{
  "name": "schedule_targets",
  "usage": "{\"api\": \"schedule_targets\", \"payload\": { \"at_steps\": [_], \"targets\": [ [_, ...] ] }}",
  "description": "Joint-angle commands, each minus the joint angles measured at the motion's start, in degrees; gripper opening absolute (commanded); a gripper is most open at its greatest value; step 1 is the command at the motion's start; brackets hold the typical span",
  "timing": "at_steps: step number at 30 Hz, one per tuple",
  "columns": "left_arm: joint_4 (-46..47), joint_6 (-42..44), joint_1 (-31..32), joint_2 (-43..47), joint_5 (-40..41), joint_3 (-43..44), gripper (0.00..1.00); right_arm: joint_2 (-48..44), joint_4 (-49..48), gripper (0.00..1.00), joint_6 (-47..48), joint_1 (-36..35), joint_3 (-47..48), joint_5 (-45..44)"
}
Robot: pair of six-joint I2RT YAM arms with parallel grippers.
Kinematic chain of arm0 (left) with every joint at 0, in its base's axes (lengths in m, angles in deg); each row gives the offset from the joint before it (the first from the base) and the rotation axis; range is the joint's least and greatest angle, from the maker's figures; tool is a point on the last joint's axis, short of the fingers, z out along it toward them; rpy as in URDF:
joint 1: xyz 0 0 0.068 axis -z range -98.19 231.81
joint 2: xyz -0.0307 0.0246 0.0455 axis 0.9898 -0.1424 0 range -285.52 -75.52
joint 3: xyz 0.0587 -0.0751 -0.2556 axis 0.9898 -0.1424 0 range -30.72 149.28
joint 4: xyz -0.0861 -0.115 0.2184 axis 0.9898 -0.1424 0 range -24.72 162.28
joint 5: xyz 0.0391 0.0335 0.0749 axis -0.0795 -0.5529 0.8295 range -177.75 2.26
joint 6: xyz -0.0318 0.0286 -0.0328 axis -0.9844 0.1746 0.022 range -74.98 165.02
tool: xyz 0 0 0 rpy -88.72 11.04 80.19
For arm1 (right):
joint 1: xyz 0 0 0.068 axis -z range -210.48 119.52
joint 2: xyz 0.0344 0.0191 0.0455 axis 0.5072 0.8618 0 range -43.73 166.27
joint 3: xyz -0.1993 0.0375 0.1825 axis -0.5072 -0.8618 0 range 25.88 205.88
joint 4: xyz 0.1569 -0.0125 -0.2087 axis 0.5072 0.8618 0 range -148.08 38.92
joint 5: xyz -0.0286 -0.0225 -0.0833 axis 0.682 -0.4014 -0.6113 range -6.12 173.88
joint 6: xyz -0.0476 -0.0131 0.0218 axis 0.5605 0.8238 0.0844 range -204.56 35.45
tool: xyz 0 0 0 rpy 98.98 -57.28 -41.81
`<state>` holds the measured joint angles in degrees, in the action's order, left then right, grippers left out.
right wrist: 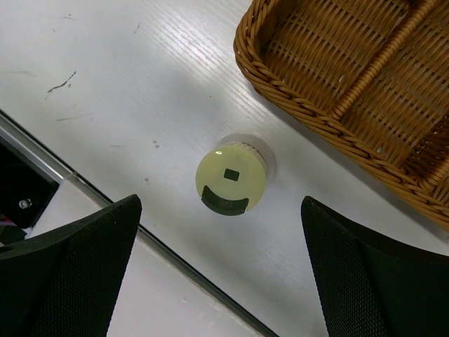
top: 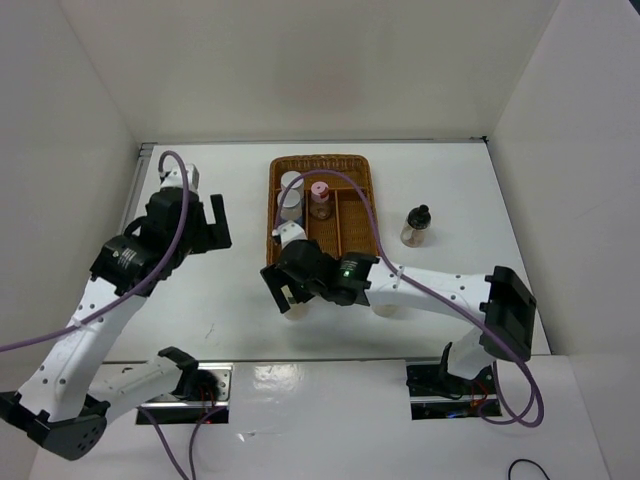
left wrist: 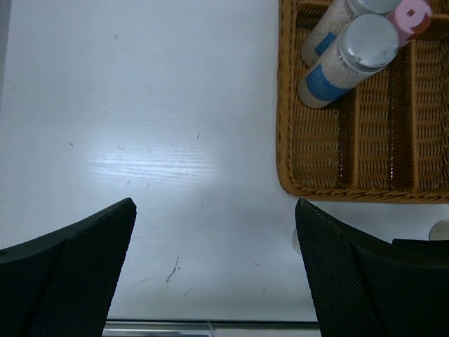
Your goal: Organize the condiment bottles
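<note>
The right gripper (right wrist: 219, 210) hangs spread wide above the yellow-green-capped bottle (right wrist: 231, 180). The bottle stands upright on the table just outside the near left corner of the wicker tray (right wrist: 309, 112), close to the rim but apart from it. The step looks like a pick: come straight down with the bottle centred between the fingers and close on the body below the cap. Lift above the rim before crossing into a compartment, or the base may catch the weave. The left gripper (left wrist: 214, 209), also wide and empty, hovers left of the tray. In the tray's far left part stand two white bottles (left wrist: 347, 60) and a pink-capped bottle (left wrist: 410, 14). The left wrist view shows their blue bands, and only the top view shows the black-topped bottle (top: 416, 225) right of the tray
</note>
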<state>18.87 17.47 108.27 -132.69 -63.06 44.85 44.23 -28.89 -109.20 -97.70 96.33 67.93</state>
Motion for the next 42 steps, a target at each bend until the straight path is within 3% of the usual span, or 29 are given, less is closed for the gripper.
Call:
{"api": "schedule_targets", "payload": {
  "at_steps": [1,13,22,25,28,33,40,42],
  "targets": [
    [5.59,-4.17,-2.28,2.23,-3.32,-5.68,1.00,2.56,-3.44,0.99,-1.20,-0.54,-0.32,-1.11],
    [11.30,-4.36,-11.95,4.43,-11.67,-16.59,1.00,8.01,-5.72,0.90,-1.72,-0.54,-0.32,-1.11],
    [12.54,-2.60,-15.03,4.43,-15.20,-17.21,1.00,9.68,-6.34,0.70,-2.25,-0.54,-1.37,-1.72],
    [13.07,-2.60,-15.65,4.43,-15.81,-17.73,1.00,9.68,-6.34,0.54,-2.78,-0.54,-1.37,-1.72],
    [13.07,-2.07,-15.65,4.43,-16.43,-17.74,1.00,9.68,-4.06,0.44,-3.92,-0.54,-0.85,-2.24],
    [13.59,-2.07,-16.17,4.43,-16.43,-17.74,1.00,1.19,-0.64,0.35,-6.37,-0.54,-1.98,-1.72],
    [14.12,-2.07,-16.17,4.96,-16.95,-18.27,1.00,-14.63,7.79,0.38,-7.79,-0.54,0.90,-7.76],
    [14.12,-2.07,-16.17,4.96,-17.65,-18.27,1.00,-16.85,8.60,0.38,-6.74,3.21,1.61,-9.71]
  ]
}}
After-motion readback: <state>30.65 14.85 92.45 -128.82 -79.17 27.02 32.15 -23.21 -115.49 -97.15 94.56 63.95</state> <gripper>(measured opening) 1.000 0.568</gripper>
